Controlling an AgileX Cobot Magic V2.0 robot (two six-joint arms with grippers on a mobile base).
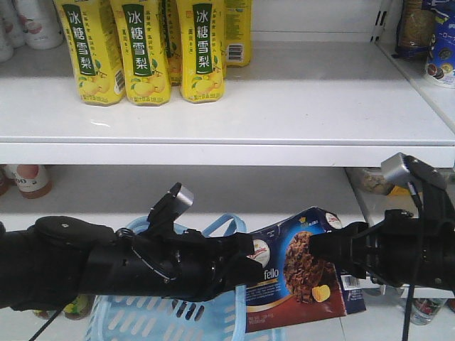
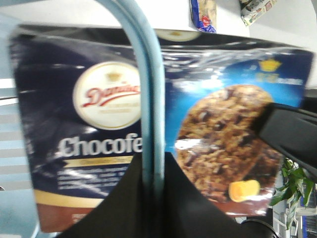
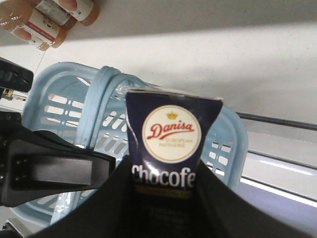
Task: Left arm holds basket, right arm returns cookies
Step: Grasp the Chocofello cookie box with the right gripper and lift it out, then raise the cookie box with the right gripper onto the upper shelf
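exterior front-facing: one basket [image 1: 142,312] handle in left hand [image 1: 245,273], one cookies [image 1: 298,273] box in right hand [image 1: 323,252].

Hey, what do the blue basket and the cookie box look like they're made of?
The basket looks like molded plastic, light blue with a slight sheen; its slotted walls and smooth rounded handles suggest that. The cookie box seems to be printed cardboard with a glossy finish, possibly film-wrapped: glare streaks cross its face in the left wrist view and its edges are folded flat.

Bright, even light; left wrist view blurred, box [image 2: 163,134] glaring.
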